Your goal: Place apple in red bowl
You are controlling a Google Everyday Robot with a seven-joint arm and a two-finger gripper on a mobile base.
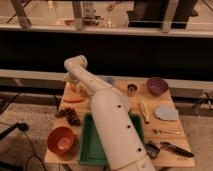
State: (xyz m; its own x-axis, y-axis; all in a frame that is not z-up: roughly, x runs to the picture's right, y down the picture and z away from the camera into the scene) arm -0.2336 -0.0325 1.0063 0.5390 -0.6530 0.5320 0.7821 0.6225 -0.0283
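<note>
The apple [78, 90], small and yellowish, lies at the far left of the wooden table [120, 92], partly hidden by my arm. My gripper [73, 82] hangs down from the white arm's bent wrist, right over or against the apple. The red bowl [62, 140] stands at the table's near left corner, well apart from the apple and the gripper, and shows nothing inside.
An orange carrot [74, 99] and a dark grape bunch [68, 115] lie between apple and red bowl. A green tray [92, 145] sits beside the bowl. A metal cup [131, 89], purple bowl [157, 86], banana [144, 110], grey plate [165, 112] and utensils [165, 148] are to the right.
</note>
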